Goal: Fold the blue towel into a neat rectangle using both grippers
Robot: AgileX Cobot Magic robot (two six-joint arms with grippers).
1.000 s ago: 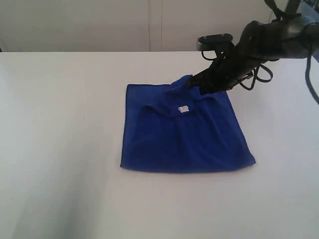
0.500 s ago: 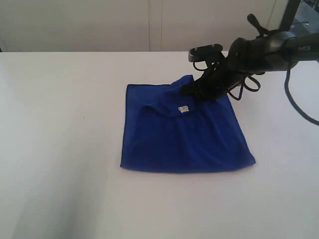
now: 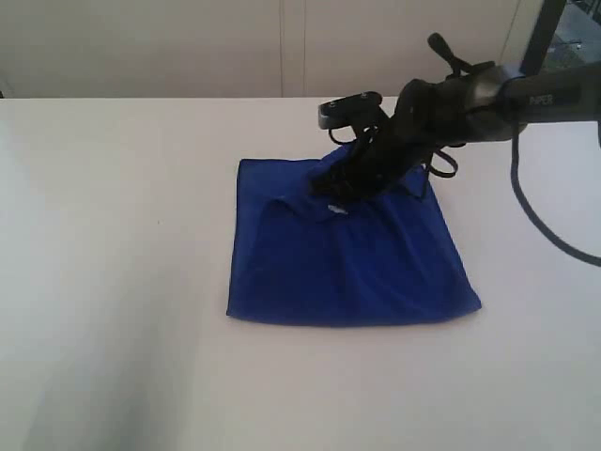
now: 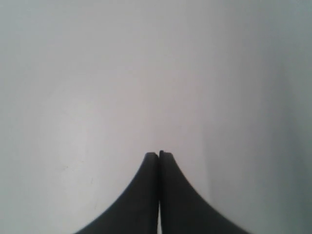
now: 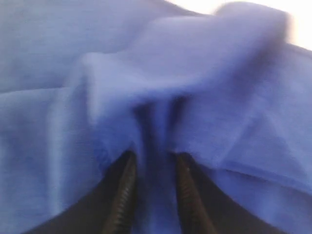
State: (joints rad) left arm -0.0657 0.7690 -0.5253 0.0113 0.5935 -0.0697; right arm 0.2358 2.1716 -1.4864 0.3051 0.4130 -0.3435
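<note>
- The blue towel [image 3: 357,268] lies flat on the white table [image 3: 122,282], close to the middle of the exterior view. It is already doubled into a rough four-sided shape that is wider at its 6 o'clock edge.
- The right gripper [image 3: 331,188] sits at the towel's 12 o'clock edge, and its arm [image 3: 488,94] reaches in from 2 o'clock. In the wrist view its fingers [image 5: 126,185] are part open over the blue cloth.
- The left gripper [image 4: 159,154] hangs over bare white surface with its fingers pressed together and nothing between them. It does not show in the exterior view.
- Risk: if only one side is held, the carried flap may land skewed and leave the far edges misaligned.
- Risk: the pinch may take a bunched ridge rather than a clean corner. Layers could slip out, or a lower layer could come along too.
- Risk: the table looks smooth, so a low pull may drag the whole towel instead of folding it.
- Risk: the wrinkle near 10 o'clock could get trapped under the flap.
- A small white label [image 3: 335,208] peeks out just beside the gripper, but its print is too small to read.
- White lettering [image 3: 543,99] runs along the arm and is also too small to read with confidence.
</note>
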